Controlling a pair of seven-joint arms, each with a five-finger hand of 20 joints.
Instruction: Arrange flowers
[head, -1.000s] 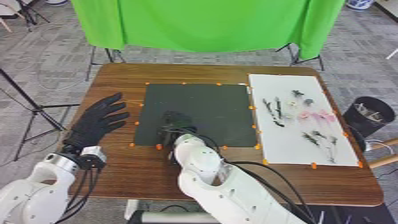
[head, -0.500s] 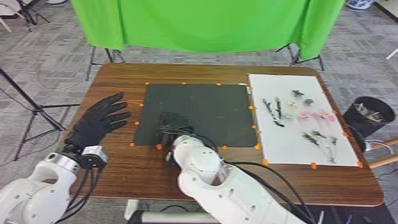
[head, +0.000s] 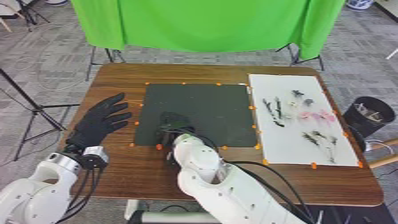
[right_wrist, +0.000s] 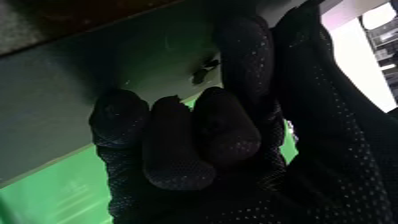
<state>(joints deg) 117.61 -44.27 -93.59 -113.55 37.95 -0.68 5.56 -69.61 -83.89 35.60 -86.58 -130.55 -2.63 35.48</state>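
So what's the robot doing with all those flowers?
It's on a flower-arranging job. Its right hand is over the near left part of the dark sheet. By that hand there's a small dark bit, but I can't tell what it is or whether the hand holds it. Its left hand is open, off to the left of that sheet. Pink flowers and some sprigs lie on the white sheet at the right.

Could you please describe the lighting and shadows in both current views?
Head view: fairly even light, white sheet bright, right robot hand hard to separate from the dark mat. Right wrist view: that glove mostly in deep shadow, green cloth brightly lit, a near-white glare patch beside the glove.
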